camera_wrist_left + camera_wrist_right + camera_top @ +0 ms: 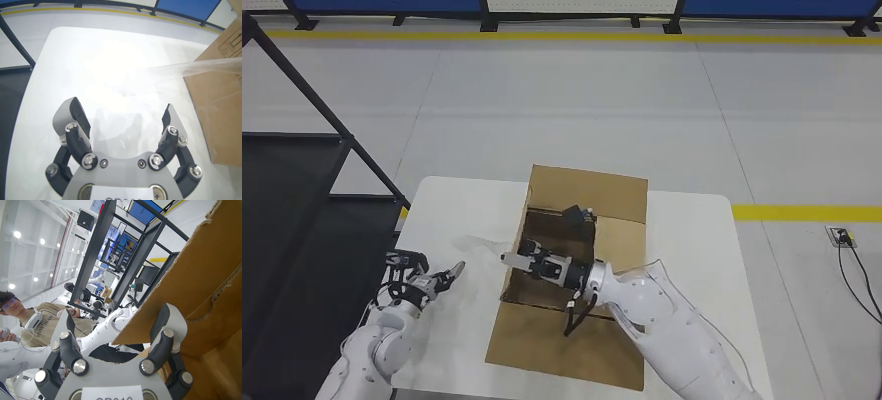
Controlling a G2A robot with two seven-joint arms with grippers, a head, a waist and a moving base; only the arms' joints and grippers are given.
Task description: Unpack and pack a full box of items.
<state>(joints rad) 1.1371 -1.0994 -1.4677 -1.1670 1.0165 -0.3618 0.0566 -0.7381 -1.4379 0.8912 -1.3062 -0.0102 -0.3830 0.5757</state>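
Observation:
An open cardboard box stands in the middle of the white table, flaps spread. The small black item above its far part is my right arm's wrist camera. My right gripper is inside the box at the wall facing my left arm. In the right wrist view this gripper is open, with the cardboard wall's edge between its fingers. A clear plastic film runs from the box onto the table. My left gripper hovers open and empty over bare table beside the box, also seen at the table's near corner.
A black metal rack stands just off the table's edge beside the left arm. Bare table lies between the left gripper and the box. A box flap spreads toward the table's near edge.

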